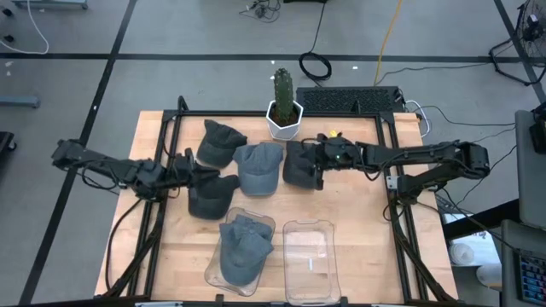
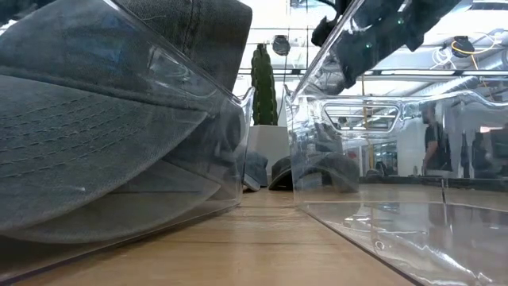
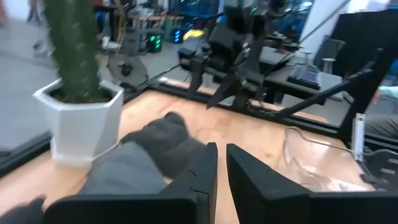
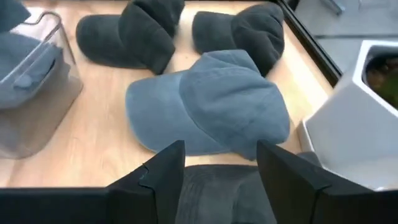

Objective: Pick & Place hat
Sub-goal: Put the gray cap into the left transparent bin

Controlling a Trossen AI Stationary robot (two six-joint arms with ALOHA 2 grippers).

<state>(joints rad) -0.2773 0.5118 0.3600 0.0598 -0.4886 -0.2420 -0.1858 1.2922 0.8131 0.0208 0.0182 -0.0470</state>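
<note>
Several hats lie crown-up on the wooden table [image 1: 358,247]: a dark one [image 1: 220,143] at the far left, a blue-grey one [image 1: 258,167] in the middle, a dark one [image 1: 299,165] to its right and a dark one [image 1: 210,196] nearer the front. Another blue hat [image 1: 243,251] lies in the left clear bin [image 1: 223,223]. My right gripper [image 4: 219,163] stands open above the right dark hat [image 4: 217,190], a finger on either side. My left gripper [image 3: 221,163], beside the front dark hat, shows only a narrow gap, with nothing in it.
An empty clear bin [image 1: 309,260] stands at the front, right of the filled one. A cactus in a white pot [image 1: 284,109] stands at the table's far edge, close to the hats. A black frame rail [image 1: 171,128] runs around the table.
</note>
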